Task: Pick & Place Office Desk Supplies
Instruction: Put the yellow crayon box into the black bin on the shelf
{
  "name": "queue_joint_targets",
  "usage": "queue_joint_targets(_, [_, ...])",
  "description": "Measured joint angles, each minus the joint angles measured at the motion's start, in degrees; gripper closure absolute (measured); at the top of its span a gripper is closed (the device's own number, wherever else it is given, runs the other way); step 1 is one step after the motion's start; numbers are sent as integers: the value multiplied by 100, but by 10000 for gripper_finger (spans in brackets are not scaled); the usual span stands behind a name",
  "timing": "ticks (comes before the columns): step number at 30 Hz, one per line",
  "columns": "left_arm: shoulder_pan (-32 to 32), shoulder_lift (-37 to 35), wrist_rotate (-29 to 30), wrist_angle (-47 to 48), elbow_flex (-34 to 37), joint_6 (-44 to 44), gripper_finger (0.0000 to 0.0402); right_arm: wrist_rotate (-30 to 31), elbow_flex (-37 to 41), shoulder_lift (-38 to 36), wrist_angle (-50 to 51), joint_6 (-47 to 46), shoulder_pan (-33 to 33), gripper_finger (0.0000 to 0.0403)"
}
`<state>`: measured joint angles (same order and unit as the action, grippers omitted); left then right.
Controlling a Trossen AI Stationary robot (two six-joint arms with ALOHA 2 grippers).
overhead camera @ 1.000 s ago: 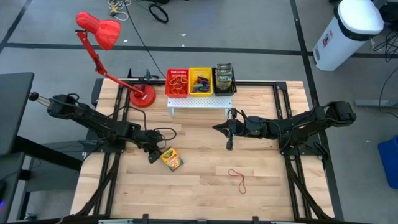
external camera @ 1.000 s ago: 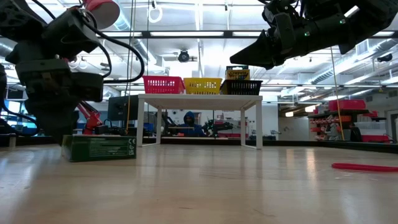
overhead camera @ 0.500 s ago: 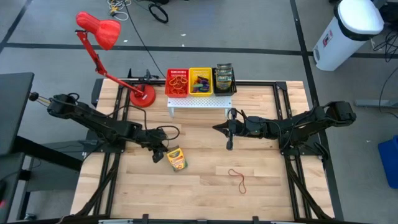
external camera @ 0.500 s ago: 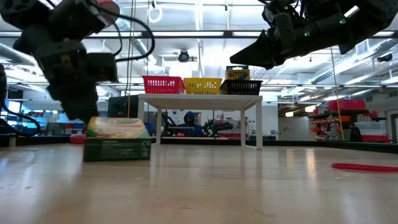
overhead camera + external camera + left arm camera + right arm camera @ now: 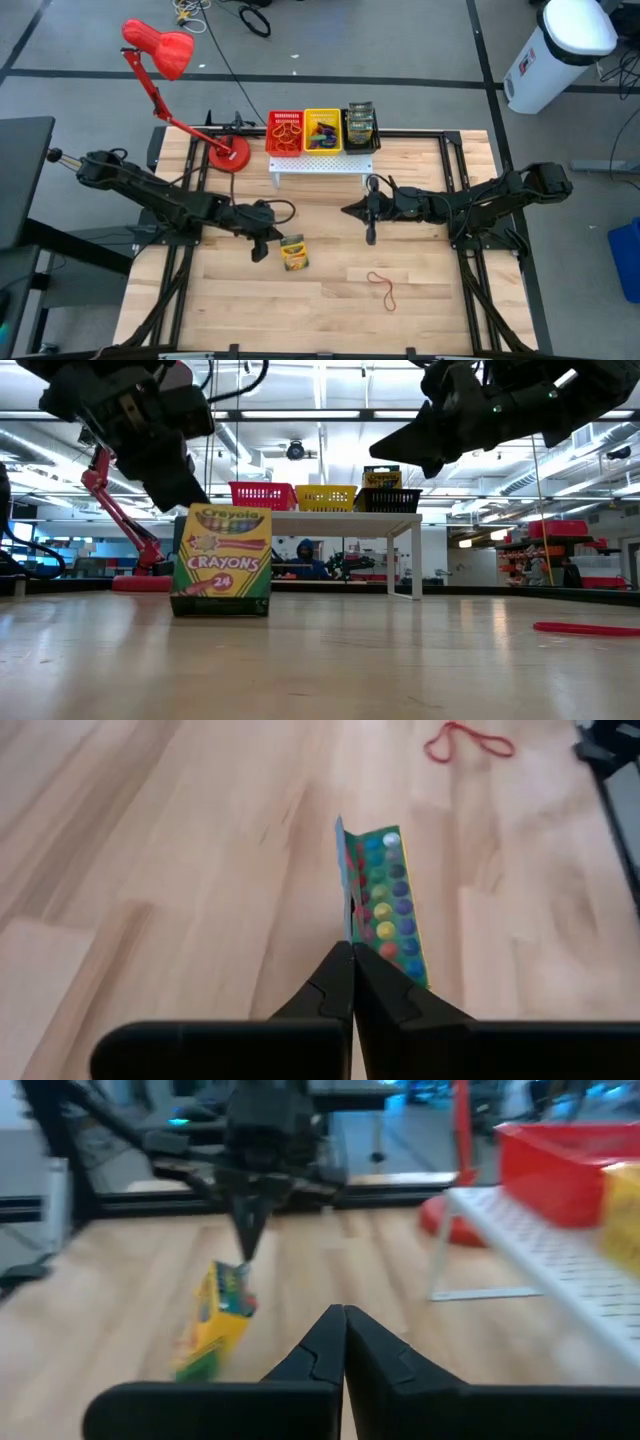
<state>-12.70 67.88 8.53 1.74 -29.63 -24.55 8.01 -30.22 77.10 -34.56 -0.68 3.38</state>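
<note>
A yellow-and-green crayon box (image 5: 293, 253) (image 5: 221, 560) stands upright on the table left of centre, its top open and its crayon tips (image 5: 385, 905) showing. My left gripper (image 5: 263, 247) (image 5: 350, 950) is at the box's top left and is shut on it. My right gripper (image 5: 348, 208) (image 5: 345, 1312) hangs shut above the table's middle, pointing toward the left and holding nothing. A red rubber band (image 5: 382, 287) (image 5: 585, 628) lies flat on the table to the near right. My left gripper pinches the thin raised flap at the box's open top (image 5: 345, 915) between its two fingers. The fingers come slanting down from the table's left. The box stands upright below them with its bottom end (image 5: 220, 610) on the table.
A white perforated rack (image 5: 322, 163) at the far middle carries a red basket (image 5: 285, 133), a yellow basket (image 5: 322, 130) and a black basket (image 5: 360, 127). The base (image 5: 229, 155) of a red desk lamp stands far left. Bare wood lies between the box and the rubber band.
My left gripper has risen and moved toward the table's right, rolling as it went. The crayon box, which lay flat, has been tipped up onto its bottom end and has shifted toward the right. Its printed face now looks toward the near edge.
</note>
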Motion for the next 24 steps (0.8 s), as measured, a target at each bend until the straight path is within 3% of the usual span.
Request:
queue_joint_targets(6, [-151,-2,112,-33,-26,219,399,-423,-420,285,556,-869,45,387])
queue_joint_targets(11, [-244,-2,197,-181,-26,409,399,-571,-974,914,837,-1020,328,316])
queue_joint_targets(17, [-309,-2,197,-563,-26,638,399,-601,-2047,1361,2268,-1152,540,217])
queue_joint_targets(24, [-328,-2,197,-627,-26,752,398,-616,-2829,1915,2709,-1263,642,130])
